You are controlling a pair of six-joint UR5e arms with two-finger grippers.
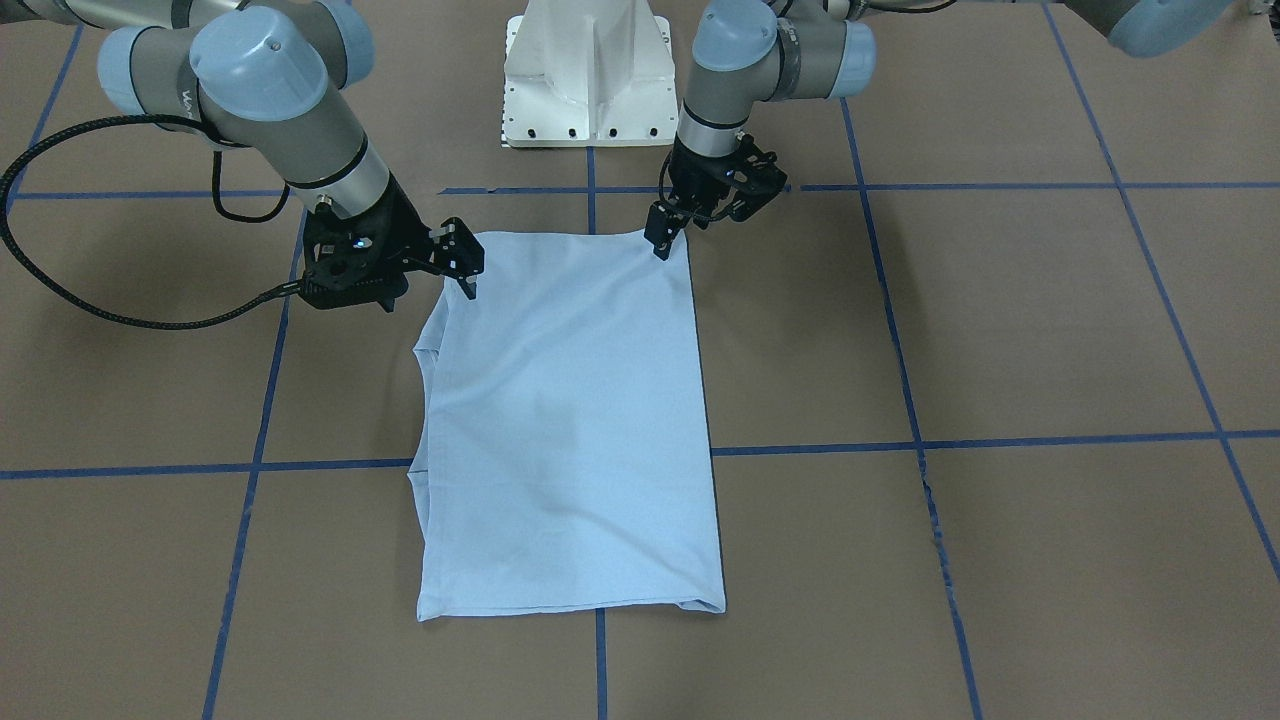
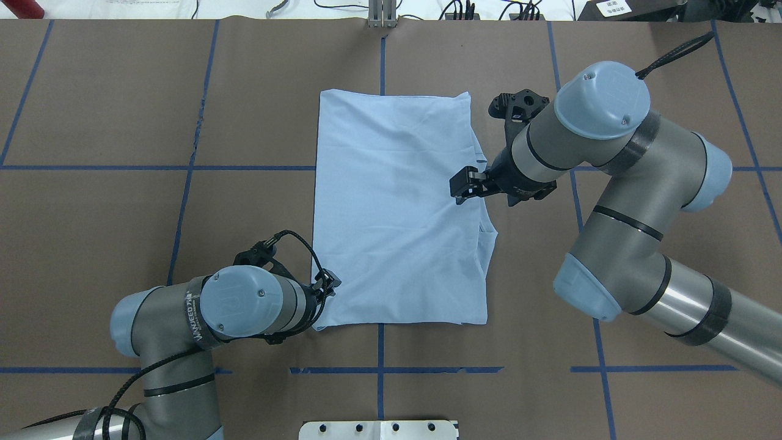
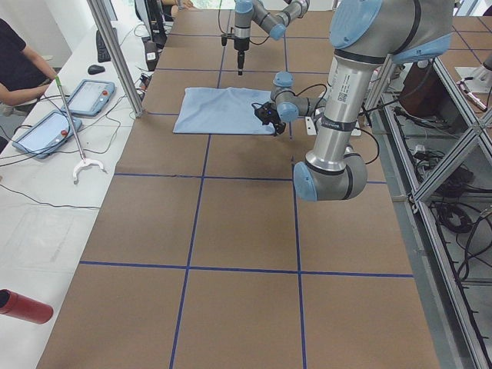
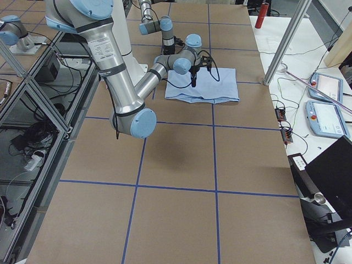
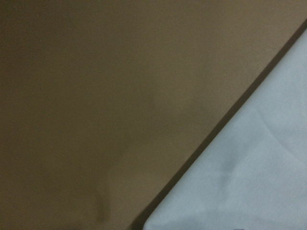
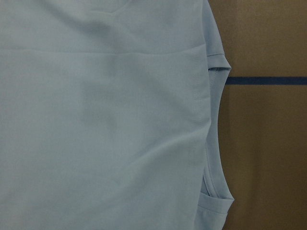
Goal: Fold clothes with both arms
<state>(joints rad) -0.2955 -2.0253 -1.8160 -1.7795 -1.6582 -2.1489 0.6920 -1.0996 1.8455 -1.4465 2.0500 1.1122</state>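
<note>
Pale-blue T-shirt (image 1: 570,420), flat oblong, sleeves (image 6: 215,203) apparently underneath

T-shirt (image 2: 391,214) between left arm (image 2: 244,302), right arm (image 2: 611,122); table (image 2: 91,244) bare.

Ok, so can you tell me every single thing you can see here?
T-shirt: one, pale blue, lying flat mid-table.
Table: one, brown, under everything.
Tape lines: several, blue, crossing the table in a grid.
Base: one, white, at the robot's edge of the table.
Side bench: one, white, beside the table.
Red cylinder: one, on the side bench.
Screens: two, grey-framed, on the side bench.
Person: one, dark top, by that bench.
Left arm: one, grey with light-blue caps; left fingers, black, at the T-shirt's near corner.
Right arm: one, same colours; right fingers, black, at the T-shirt's side edge.
</note>
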